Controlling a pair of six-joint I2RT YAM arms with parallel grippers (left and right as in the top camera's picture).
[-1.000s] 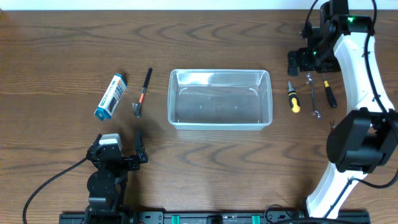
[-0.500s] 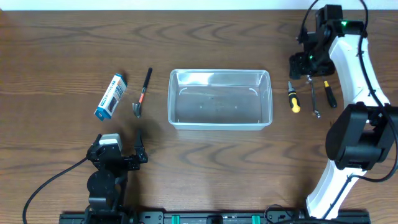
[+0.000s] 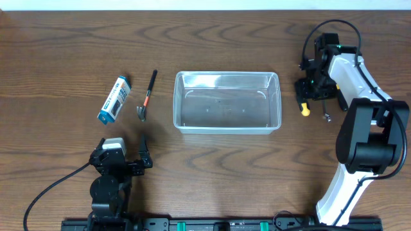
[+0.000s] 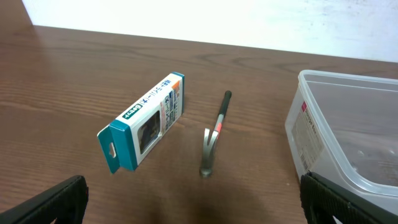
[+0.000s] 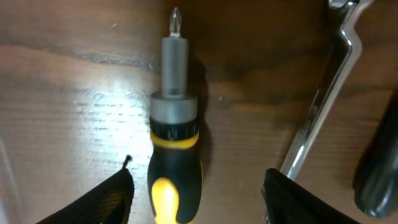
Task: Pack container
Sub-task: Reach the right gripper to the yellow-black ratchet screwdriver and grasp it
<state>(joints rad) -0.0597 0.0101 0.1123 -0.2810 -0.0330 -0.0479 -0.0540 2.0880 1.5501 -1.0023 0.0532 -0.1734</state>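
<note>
The clear plastic container (image 3: 227, 102) stands empty at the table's middle; its corner shows in the left wrist view (image 4: 348, 134). My right gripper (image 3: 308, 96) is open, low over the yellow-and-black screwdriver (image 3: 304, 106), its fingers (image 5: 193, 202) on either side of the handle (image 5: 174, 180) without touching it. A silver wrench (image 5: 323, 118) lies just right of the screwdriver, and a black-handled tool (image 5: 379, 168) is at the right edge. My left gripper (image 3: 122, 160) is open and empty near the front edge. A small hammer (image 3: 146, 96) and a blue-and-white box (image 3: 114, 99) lie left of the container.
In the left wrist view the box (image 4: 144, 121) and hammer (image 4: 213, 134) lie ahead of the left fingers (image 4: 193, 202) on bare wood. The wrench's end (image 3: 325, 115) shows beside the right arm overhead. A black rail (image 3: 205, 224) runs along the front edge.
My right gripper has moved from the far right corner toward the front and down onto the screwdriver, covering most of the tools. The left arm has not moved.
</note>
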